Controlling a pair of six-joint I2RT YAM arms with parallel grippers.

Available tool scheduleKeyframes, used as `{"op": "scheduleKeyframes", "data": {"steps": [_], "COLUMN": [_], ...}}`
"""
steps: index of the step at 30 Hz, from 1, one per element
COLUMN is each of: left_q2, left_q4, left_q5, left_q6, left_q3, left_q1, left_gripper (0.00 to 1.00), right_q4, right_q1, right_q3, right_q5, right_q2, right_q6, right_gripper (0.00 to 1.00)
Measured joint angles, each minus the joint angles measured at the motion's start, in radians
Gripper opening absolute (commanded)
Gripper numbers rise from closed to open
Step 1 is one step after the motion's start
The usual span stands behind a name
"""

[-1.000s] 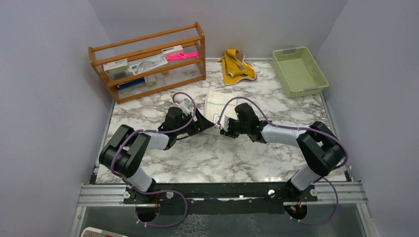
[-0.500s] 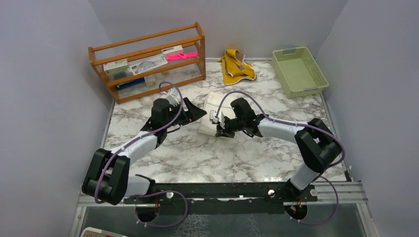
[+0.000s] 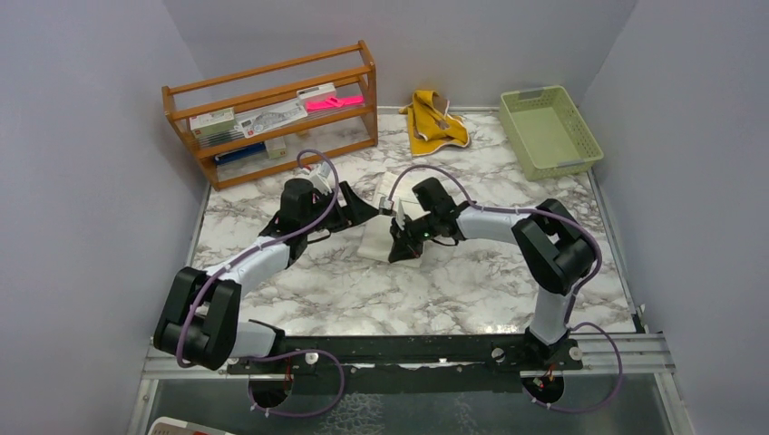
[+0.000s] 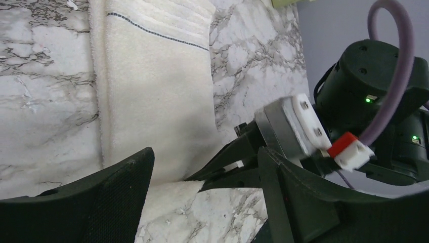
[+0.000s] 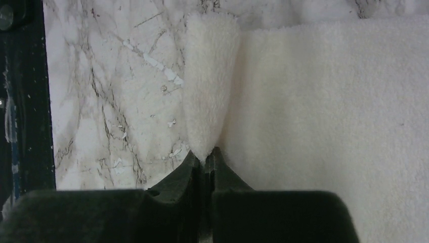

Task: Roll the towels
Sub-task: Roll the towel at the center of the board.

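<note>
The cream-white towel [image 3: 373, 239] lies flat mid-table, mostly hidden under the two grippers. My right gripper [image 3: 400, 247] is shut on a raised fold of its edge; in the right wrist view the pinched fold [image 5: 209, 91] rises from the gripper [image 5: 205, 158], with the rest of the towel [image 5: 334, 101] to its right. My left gripper [image 3: 361, 209] is open and empty just left of the towel. In its wrist view [image 4: 202, 202] the towel [image 4: 152, 86] lies beyond the spread fingers. The mustard-yellow towel [image 3: 434, 122] lies crumpled at the back.
A wooden shelf [image 3: 272, 113] with small items stands at the back left. A pale green basket [image 3: 549, 131] sits at the back right. Grey walls close in the marble table [image 3: 453, 290] on three sides.
My left gripper has moved up, still open. My right gripper has moved left and nearer and closed on the towel's edge.
</note>
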Motion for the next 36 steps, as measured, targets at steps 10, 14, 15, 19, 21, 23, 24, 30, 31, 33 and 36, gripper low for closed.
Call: {"op": "scheduleKeyframes", "data": {"steps": [10,14,15,19,21,23,24,30,31,33,36], "left_q2": [-0.045,-0.045,-0.045,-0.017,0.019,0.064,0.091,0.223,0.235,0.258,0.283], "left_q4": [-0.012,0.013,0.022,0.09,0.127,0.169,0.191,0.303,0.31,0.323,0.34], "left_q5": [0.048,0.064,0.066,0.084,0.092,0.101,0.108,0.138,0.139,0.14,0.141], "left_q6": [-0.002,-0.023,-0.029,-0.066,-0.092,-0.115,-0.124,-0.176,-0.179,-0.186,-0.194], "left_q3": [-0.001,-0.018,-0.025,-0.076,-0.098,-0.112,-0.116,-0.117,-0.117,-0.117,-0.117], "left_q1": [0.0,-0.004,-0.006,-0.023,-0.027,-0.031,-0.032,-0.031,-0.031,-0.031,-0.031], "left_gripper": [0.78,0.75,0.7,0.51,0.36,0.19,0.02,0.0,0.0,0.0,0.0], "right_q4": [-0.04,-0.049,-0.048,-0.034,-0.026,-0.015,-0.012,-0.009,-0.01,-0.01,-0.01], "right_q1": [-0.074,-0.098,-0.105,-0.126,-0.133,-0.137,-0.137,-0.142,-0.142,-0.143,-0.143], "right_q3": [0.15,0.18,0.183,0.189,0.192,0.192,0.192,0.195,0.196,0.196,0.196], "right_q5": [-0.15,-0.22,-0.232,-0.274,-0.29,-0.304,-0.308,-0.313,-0.313,-0.312,-0.311], "right_q2": [0.189,0.24,0.249,0.281,0.294,0.305,0.309,0.317,0.317,0.318,0.318], "right_q6": [0.266,0.359,0.383,0.473,0.516,0.556,0.572,0.618,0.62,0.623,0.63], "right_gripper": [0.01,0.01,0.01,0.01,0.01,0.01,0.01,0.01,0.01,0.01,0.01]}}
